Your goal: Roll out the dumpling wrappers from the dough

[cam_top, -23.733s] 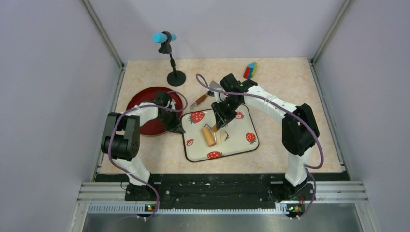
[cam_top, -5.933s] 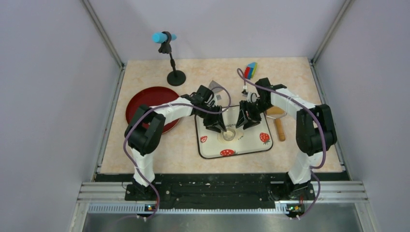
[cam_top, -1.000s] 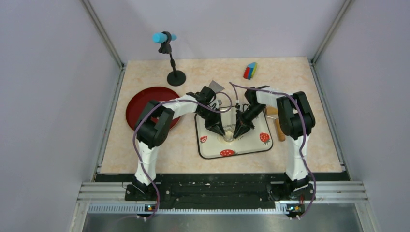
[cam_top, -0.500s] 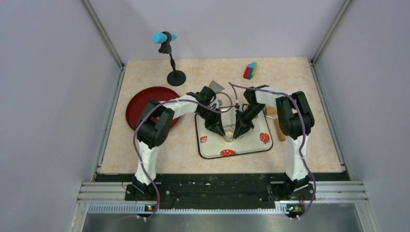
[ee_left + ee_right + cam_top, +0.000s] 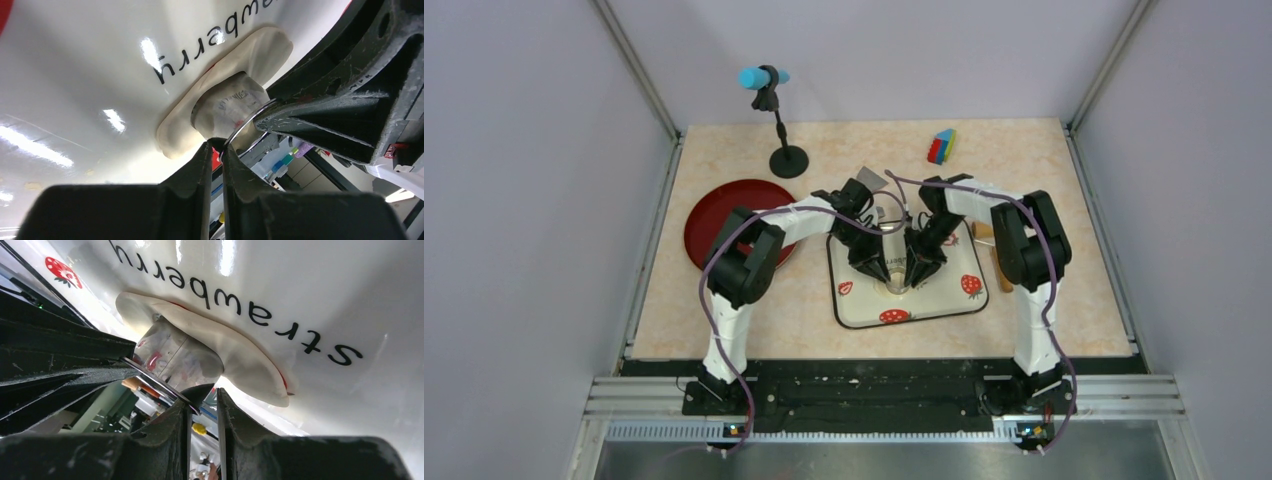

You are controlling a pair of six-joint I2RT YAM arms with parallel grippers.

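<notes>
The dough (image 5: 175, 135) lies as a flat pale oval sheet (image 5: 250, 360) on the white strawberry tray (image 5: 944, 305). A silver ring cutter (image 5: 225, 102) stands upright on the sheet (image 5: 175, 357), seen in the top view as a small ring (image 5: 896, 283). My left gripper (image 5: 216, 145) pinches the ring's near rim, jaws almost together. My right gripper (image 5: 202, 397) is at the opposite rim with a narrow gap between its fingers; the rim only touches its left fingertip. Both grippers meet over the ring (image 5: 894, 270). Dumpling wrappers are out of view.
A tan rolling pin (image 5: 999, 262) lies just right of the tray. A red plate (image 5: 714, 215) sits at the left. At the back stand a microphone stand (image 5: 787, 160), a metal scraper (image 5: 870, 180) and a coloured block (image 5: 941, 146).
The right gripper's jaws have closed a little and are now at the ring's rim. The right arm has edged slightly right. The left gripper has moved from beside the red plate onto the ring.
</notes>
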